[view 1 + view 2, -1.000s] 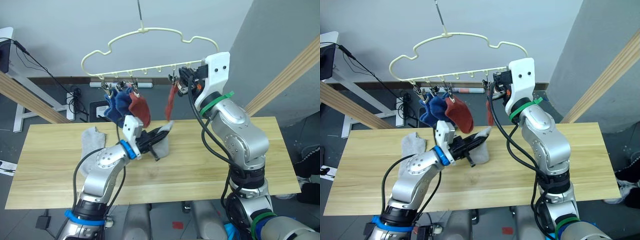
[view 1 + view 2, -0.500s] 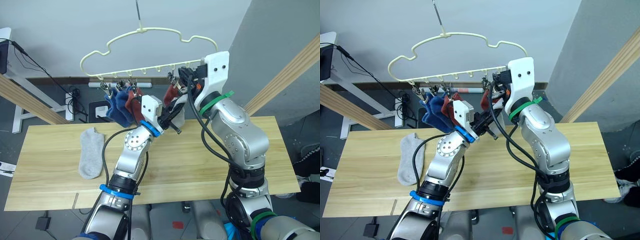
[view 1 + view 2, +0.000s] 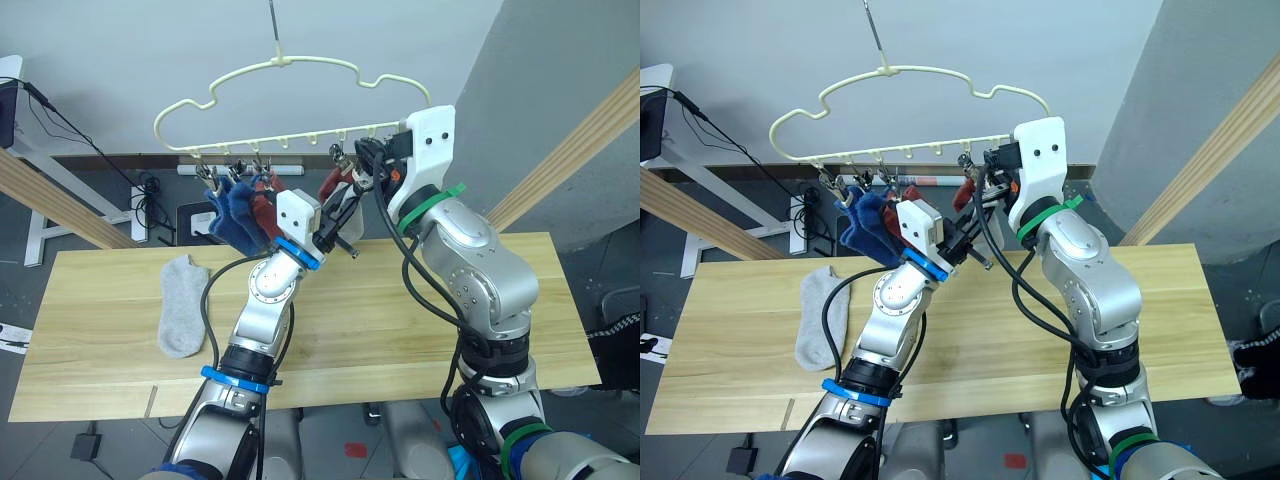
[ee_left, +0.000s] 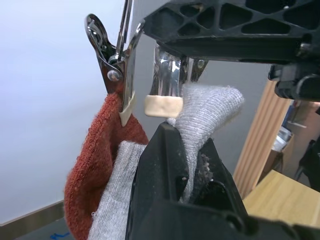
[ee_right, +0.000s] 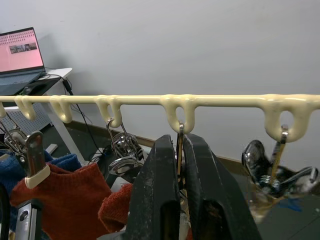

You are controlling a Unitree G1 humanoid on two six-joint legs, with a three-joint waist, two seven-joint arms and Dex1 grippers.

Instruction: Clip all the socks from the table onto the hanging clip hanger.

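The cream clip hanger [image 3: 290,65] hangs above the table [image 3: 560,300]. Two blue socks [image 3: 228,205] and a rust red sock [image 3: 262,208] hang from its left clips, and a second red sock [image 4: 95,165] hangs from a clip near the middle. My left gripper [image 4: 185,145] is shut on a light grey sock [image 4: 207,107], whose top edge sits right under a metal clip [image 4: 167,85] with a cream pad. My right gripper [image 5: 181,160] is shut on a clip hanging from the hanger's rail [image 5: 225,100]. Another grey sock [image 3: 180,305] lies flat on the table's left side.
Slanted wooden frame poles stand at the left [image 3: 50,195] and at the right [image 3: 570,150]. A white desk with a laptop [image 5: 20,50] stands beyond the table on the left. Cables and a power strip [image 3: 150,195] lie on the floor behind.
My left gripper has lifted the grey sock from the table up to the clips beside my right gripper. The hanger has shifted slightly left. The right gripper stays on its clip.
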